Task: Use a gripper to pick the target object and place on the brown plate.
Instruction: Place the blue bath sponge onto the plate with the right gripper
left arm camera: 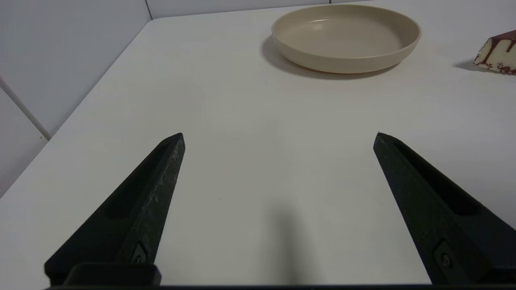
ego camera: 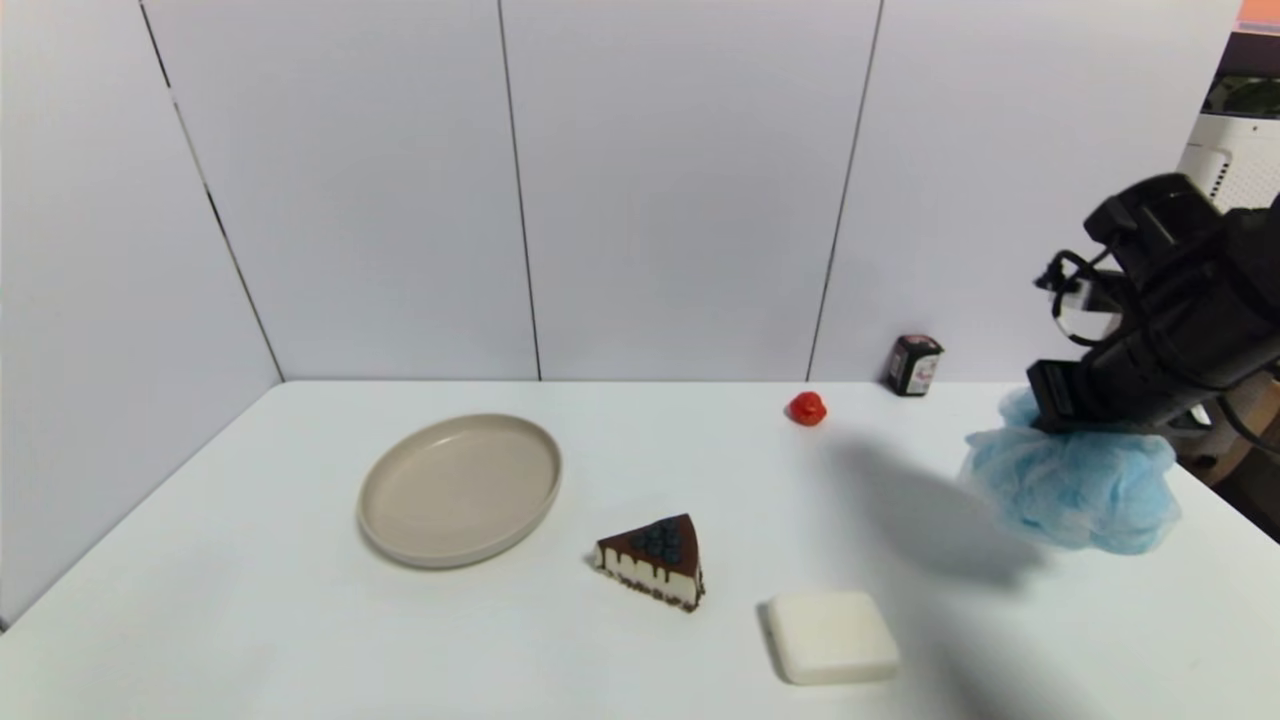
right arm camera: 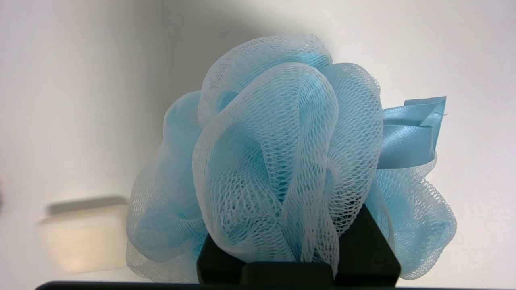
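Note:
The light blue mesh pouf hangs at the far right of the table, gripped from above by my right gripper, which is shut on it. In the right wrist view the pouf fills the frame, with its satin ribbon loop to one side. The mesh bunches between my right gripper's black fingers. The beige-tan plate lies empty at the table's left middle and also shows in the left wrist view. My left gripper is open and empty, low over bare table short of the plate.
A chocolate cake slice lies between plate and pouf and shows in the left wrist view. A white soap bar lies near the front. A small red object and a dark little carton stand at the back by the wall.

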Available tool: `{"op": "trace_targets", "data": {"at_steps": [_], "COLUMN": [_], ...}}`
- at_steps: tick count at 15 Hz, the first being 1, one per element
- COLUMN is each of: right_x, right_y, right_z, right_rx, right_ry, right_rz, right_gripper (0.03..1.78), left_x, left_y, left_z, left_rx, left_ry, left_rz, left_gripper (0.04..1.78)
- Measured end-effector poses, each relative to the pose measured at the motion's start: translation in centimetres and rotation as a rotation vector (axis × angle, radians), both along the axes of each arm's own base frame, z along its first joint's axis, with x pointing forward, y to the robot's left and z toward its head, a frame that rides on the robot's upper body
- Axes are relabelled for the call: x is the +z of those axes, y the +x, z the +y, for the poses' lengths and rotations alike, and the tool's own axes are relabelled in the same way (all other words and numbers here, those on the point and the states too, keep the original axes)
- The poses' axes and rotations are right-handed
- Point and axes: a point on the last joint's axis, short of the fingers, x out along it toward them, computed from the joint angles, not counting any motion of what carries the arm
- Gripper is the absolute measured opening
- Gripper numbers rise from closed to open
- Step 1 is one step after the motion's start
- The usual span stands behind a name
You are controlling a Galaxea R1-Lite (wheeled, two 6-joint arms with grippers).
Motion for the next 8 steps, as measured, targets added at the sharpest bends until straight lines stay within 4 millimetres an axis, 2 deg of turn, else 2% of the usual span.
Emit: {"op": "trace_targets", "data": {"at_steps": [5,8], "right_x": [5.3,6.5], "right_y": [-1.2,-1.6], "right_z": [11.8,18.5], "right_rx": [0.379,0.621], "right_ry": [0.106,0.262], "right_rz": [-0.319,-0.514], "right_gripper": [0.32,0.31], "left_x": [0.0,0.0], "left_y": [0.0,0.0], "left_z": [0.0,0.0], "left_rx": [0.000,0.000], "left_ry": [0.000,0.000], "left_rz": [-0.001,0.000], "left_gripper": [1.69,1.69]}}
